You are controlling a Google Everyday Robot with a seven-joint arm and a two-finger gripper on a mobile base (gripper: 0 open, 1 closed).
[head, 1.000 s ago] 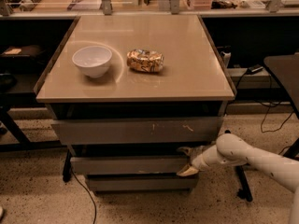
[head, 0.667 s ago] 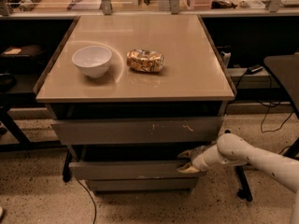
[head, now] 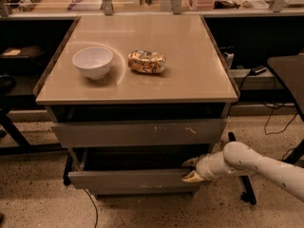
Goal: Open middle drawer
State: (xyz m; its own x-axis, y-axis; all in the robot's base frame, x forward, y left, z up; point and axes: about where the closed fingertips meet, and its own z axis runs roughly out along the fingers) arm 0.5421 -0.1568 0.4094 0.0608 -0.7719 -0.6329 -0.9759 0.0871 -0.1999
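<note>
Middle drawer (head: 128,180): second one down in the cabinet, under the tabletop. Its plain front stands forward of the drawer above, and the dark inside of the tray shows behind it. It is partly open.
Gripper (head: 192,170): at the right end of the middle drawer's front, level with its top edge.
Grip: clamped on that front. One tan finger (head: 194,176) lies against the outer face, the other sits just behind the top edge, inside the tray.
Arm (head: 256,164): white, comes in low from the right, roughly level, with the wrist pointing left at the cabinet.
Top drawer (head: 118,134): widest front, with pale scratches right of centre. It sits further back than the middle front.
Bottom drawer (head: 142,191): only a thin strip shows beneath the middle front.
Tabletop (head: 190,75): tan, flat.
Bowl (head: 92,62): white, upright, on the left half of the top.
Packet (head: 147,62): crumpled and shiny, lying just right of the bowl, not touching it.
Floor (head: 38,203): speckled.
</note>
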